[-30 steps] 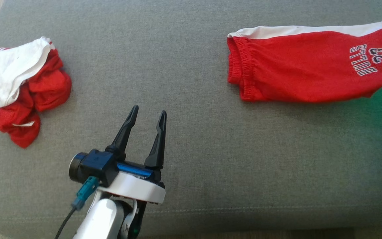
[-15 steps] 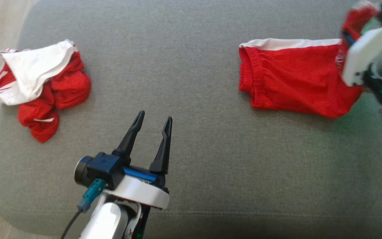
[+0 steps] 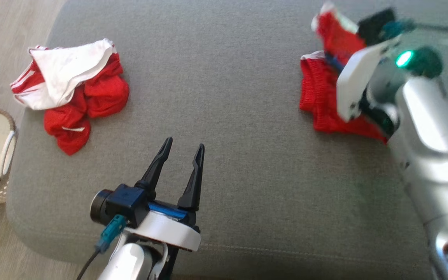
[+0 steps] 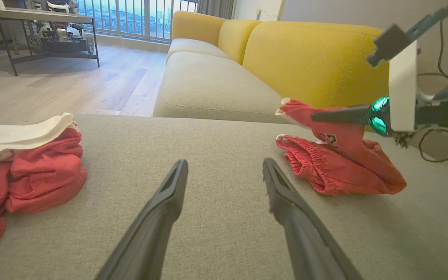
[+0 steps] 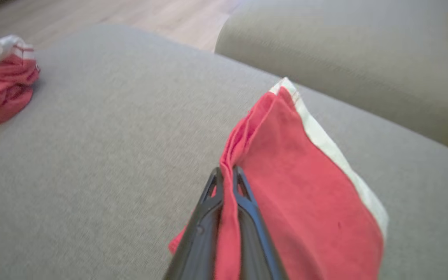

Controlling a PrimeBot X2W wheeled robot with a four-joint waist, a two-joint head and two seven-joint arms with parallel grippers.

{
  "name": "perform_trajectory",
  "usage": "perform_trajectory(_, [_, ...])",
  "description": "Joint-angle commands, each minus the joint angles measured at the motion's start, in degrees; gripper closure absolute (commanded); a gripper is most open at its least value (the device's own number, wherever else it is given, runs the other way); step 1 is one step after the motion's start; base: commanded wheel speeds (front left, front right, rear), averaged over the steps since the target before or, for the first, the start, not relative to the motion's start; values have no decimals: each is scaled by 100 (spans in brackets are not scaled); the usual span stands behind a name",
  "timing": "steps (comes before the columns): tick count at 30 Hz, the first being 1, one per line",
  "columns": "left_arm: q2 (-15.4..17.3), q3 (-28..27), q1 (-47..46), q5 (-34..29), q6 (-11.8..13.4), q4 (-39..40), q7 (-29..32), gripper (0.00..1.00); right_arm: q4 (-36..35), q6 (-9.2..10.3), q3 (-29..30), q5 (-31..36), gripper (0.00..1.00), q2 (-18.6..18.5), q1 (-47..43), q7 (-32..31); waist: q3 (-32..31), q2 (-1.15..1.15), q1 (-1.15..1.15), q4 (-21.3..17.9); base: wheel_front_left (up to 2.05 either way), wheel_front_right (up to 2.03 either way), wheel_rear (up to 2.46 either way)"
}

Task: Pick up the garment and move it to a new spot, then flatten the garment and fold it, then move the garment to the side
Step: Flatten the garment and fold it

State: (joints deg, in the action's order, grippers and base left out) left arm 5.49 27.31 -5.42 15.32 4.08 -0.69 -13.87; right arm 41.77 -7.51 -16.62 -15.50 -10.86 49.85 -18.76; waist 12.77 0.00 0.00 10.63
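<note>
Since a second ago my right arm has swung into the upper right of the head view, carrying one end of the red shorts point(image 3: 321, 116) up and over toward the waistband point(image 3: 309, 85) (the camera has turned too, so the crumpled pile point(image 3: 72, 89) at upper left only seems to have slid).

My right gripper point(image 5: 226, 173) is clenched on a pinch of red cloth; the wrist view shows the fabric squeezed between the two fingers, white trim hanging off to the right. My left gripper point(image 3: 185, 144) stands spread wide and empty above bare grey cushion point(image 3: 228, 97), low and left of centre.

The shorts sit in the upper right, waistband end lying on the cushion, the other end lifted. I judge this to be the fold.

To do it well I should carry the held edge low and straight across until it lines up with the waistband, lay it down flat before letting go, and watch that the bottom layer doesn't drag along. My free left fingers could pin the waistband if it creeps.
</note>
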Motion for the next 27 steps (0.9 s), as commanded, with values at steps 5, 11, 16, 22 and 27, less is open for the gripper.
perform_trajectory(5, [27,-146,-139,88,41,175,-18,0,-378,2,-271,-187,100,168,-375,-172,72,0,0,51,0,0,0])
perform_trajectory(11, [5,-156,-160,115,65,139,-47,0,-1089,2,38,-539,0,172,-787,193,41,0,0,-4,0,0,0])
perform_trajectory(16, [25,-256,-126,91,146,177,-76,0,-1968,2,806,-371,0,32,-1269,859,-131,0,0,-154,0,0,0])
perform_trajectory(22, [31,-522,51,102,394,289,-98,0,-2714,2,1687,-90,0,126,-2035,1392,-434,0,0,-423,0,0,0])
perform_trajectory(27, [66,-785,253,133,612,359,-105,0,-3185,2,1978,191,0,228,-2757,1946,-657,0,0,-639,0,0,0])
